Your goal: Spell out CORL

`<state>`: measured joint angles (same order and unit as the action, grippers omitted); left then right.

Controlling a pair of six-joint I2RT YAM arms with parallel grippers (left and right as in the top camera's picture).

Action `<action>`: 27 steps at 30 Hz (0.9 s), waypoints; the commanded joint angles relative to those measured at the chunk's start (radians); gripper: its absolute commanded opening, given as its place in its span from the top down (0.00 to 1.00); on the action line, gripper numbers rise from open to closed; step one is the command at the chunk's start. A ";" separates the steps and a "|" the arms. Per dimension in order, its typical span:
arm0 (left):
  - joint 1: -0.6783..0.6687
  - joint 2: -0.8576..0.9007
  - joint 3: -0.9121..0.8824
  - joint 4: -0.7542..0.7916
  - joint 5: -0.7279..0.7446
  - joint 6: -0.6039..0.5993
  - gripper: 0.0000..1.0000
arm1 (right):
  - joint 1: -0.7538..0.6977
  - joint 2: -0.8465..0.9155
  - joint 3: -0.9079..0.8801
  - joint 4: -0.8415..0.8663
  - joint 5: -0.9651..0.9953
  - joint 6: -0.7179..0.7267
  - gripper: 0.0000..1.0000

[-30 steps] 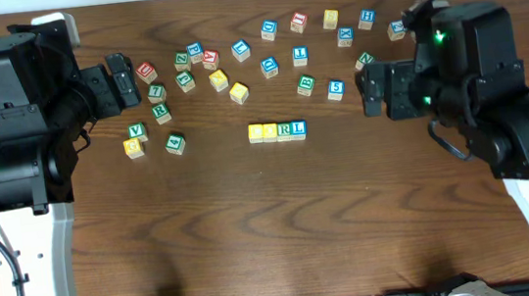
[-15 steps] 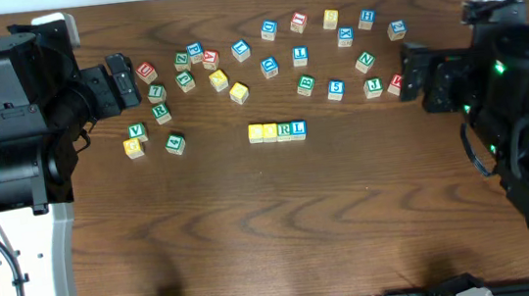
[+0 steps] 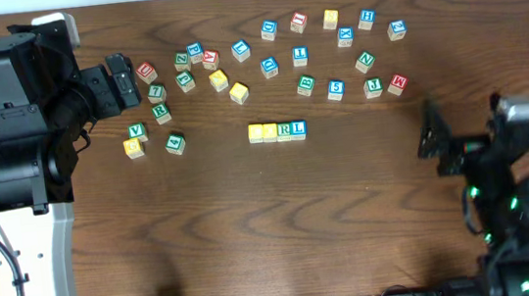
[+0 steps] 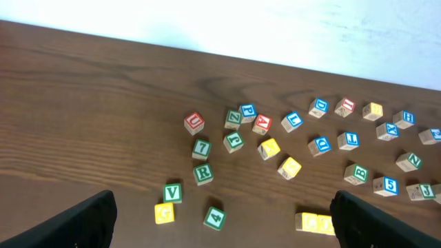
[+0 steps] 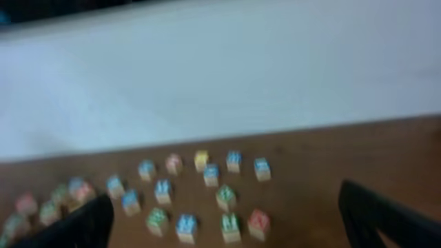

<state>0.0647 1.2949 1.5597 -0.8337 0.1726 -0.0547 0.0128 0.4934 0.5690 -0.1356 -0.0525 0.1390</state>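
1. Two fingers of the left gripper (image 3: 122, 80) are standing wide apart at the table's (image 3: 253, 228) left side, gripping nothing and hovering high above the table.
2. Several loose cubes are lying right of it, among them a green V cube (image 3: 138, 132) touching a yellow cube (image 3: 133, 148), with a green 4 cube (image 3: 174, 144) nearby.
3. Four cubes are sitting side by side as the CORL row (image 3: 278, 131) at mid-table: two yellow-faced cubes (image 3: 263, 132) whose letters are too faint to read, then the green R cube (image 3: 285, 130), then the blue L cube (image 3: 299, 128), each touching the next.
4. More scattered cubes are lying behind the row toward the right, including a blue 5 cube (image 3: 335, 88).
5. At the far right, the right gripper (image 3: 434, 135) is hanging well apart from the row; its blurred wrist view is showing both fingers (image 5: 386, 213) spread wide with nothing between them.
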 commanded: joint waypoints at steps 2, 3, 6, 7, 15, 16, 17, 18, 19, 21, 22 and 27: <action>0.003 -0.002 0.010 0.000 -0.009 0.002 0.02 | -0.009 -0.135 -0.231 0.149 -0.029 -0.017 0.01; 0.003 -0.002 0.010 0.000 -0.009 0.002 0.02 | -0.009 -0.166 -0.284 0.189 -0.029 -0.017 0.01; 0.003 -0.002 0.010 0.000 -0.009 0.002 0.02 | -0.009 -0.268 -0.416 0.237 -0.032 -0.013 0.01; 0.003 -0.002 0.010 0.000 -0.009 0.002 0.02 | -0.009 -0.303 -0.446 0.235 -0.035 -0.013 0.01; 0.003 -0.003 0.010 0.000 -0.009 0.002 0.02 | -0.013 -0.484 -0.564 0.127 -0.044 -0.014 0.01; 0.003 -0.003 0.010 0.000 -0.009 0.002 0.02 | -0.013 -0.484 -0.563 0.093 -0.044 -0.014 0.01; 0.003 -0.002 0.010 0.000 -0.009 0.002 0.02 | -0.013 -0.485 -0.563 0.069 -0.043 -0.014 0.01; 0.003 -0.002 0.010 0.000 -0.009 0.002 0.02 | -0.013 -0.484 -0.563 0.065 -0.034 -0.014 0.01; 0.003 -0.002 0.010 0.000 -0.009 0.002 0.02 | -0.013 -0.485 -0.563 0.065 -0.029 -0.014 0.01; 0.003 -0.003 0.010 0.000 -0.009 0.002 0.02 | -0.013 -0.485 -0.563 0.064 -0.032 -0.013 0.01; 0.003 -0.002 0.010 0.000 -0.009 0.002 0.02 | -0.013 -0.485 -0.563 0.066 -0.040 -0.013 0.01; 0.003 -0.002 0.010 0.000 -0.009 0.002 0.02 | -0.013 -0.484 -0.563 0.066 -0.040 -0.013 0.01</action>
<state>0.0647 1.2949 1.5597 -0.8337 0.1730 -0.0547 0.0086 0.0166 0.0082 -0.0669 -0.0891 0.1360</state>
